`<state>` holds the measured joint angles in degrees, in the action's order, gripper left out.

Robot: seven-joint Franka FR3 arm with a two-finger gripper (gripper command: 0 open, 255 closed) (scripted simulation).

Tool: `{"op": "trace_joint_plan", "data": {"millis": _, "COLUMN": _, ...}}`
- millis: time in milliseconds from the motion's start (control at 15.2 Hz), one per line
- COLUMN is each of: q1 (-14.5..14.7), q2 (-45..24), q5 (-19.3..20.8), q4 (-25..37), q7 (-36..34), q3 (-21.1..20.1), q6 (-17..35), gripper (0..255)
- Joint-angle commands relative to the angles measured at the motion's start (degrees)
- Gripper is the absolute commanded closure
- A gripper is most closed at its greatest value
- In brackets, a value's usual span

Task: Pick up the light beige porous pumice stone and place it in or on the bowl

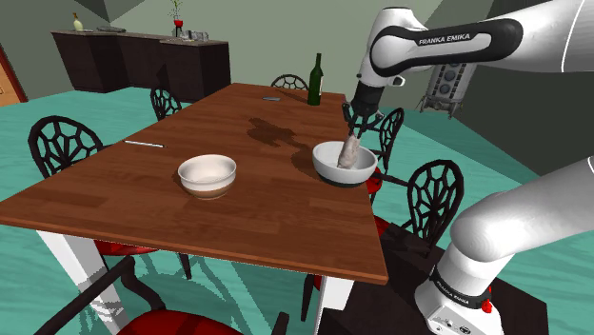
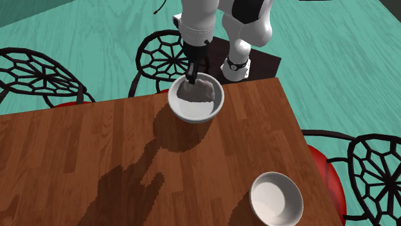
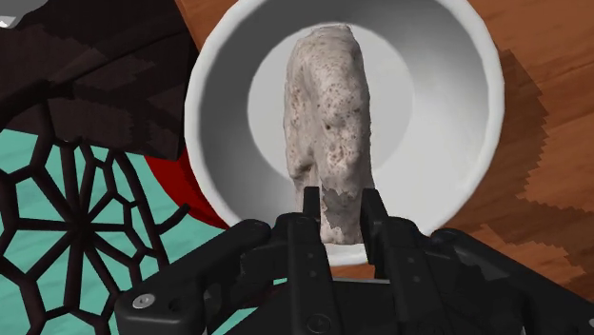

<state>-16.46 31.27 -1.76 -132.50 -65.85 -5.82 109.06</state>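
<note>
You'll find the pumice stone, pale beige and pitted with dark pores, standing on end inside the white bowl, leaning a little, with its lower part down in the hollow and its top above the rim. The gripper hangs straight over the bowl and its two black fingers pinch the stone's upper end from either side. From the shoulder view you can see the same: stone upright in the bowl under the gripper. The bowl sits on the wooden table, near the edge, and a black lattice chair with a red seat stands just beside the bowl. A second pale bowl rests well apart from it, and a dark bottle stands farther off.
</note>
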Motion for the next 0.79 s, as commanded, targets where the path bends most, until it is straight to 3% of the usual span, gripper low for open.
{"op": "trace_joint_plan", "data": {"millis": 0, "q1": 0.01, "q2": 0.04, "q5": -0.01, "q4": -0.07, "q7": -0.03, "q3": -0.02, "q6": 0.09, "gripper": 255}}
{"op": "trace_joint_plan", "data": {"millis": 264, "q1": 0.01, "q2": 0.04, "q5": -0.01, "q4": -0.07, "q7": -0.03, "q3": -0.02, "q6": 0.09, "gripper": 255}}
{"op": "trace_joint_plan", "data": {"millis": 330, "q1": 0.01, "q2": 0.03, "q5": -0.01, "q4": -0.05, "q7": -0.03, "q3": -0.02, "q6": 0.09, "gripper": 0}}
{"op": "trace_joint_plan", "data": {"millis": 660, "q1": 0.01, "q2": 0.04, "q5": -0.01, "q4": -0.07, "q7": -0.03, "q3": -0.02, "q6": 0.09, "gripper": 0}}
{"op": "trace_joint_plan", "data": {"millis": 726, "q1": 0.01, "q2": 0.29, "q5": 0.01, "q4": 1.65, "q7": -0.02, "q3": 0.04, "q6": -1.88, "gripper": 0}}
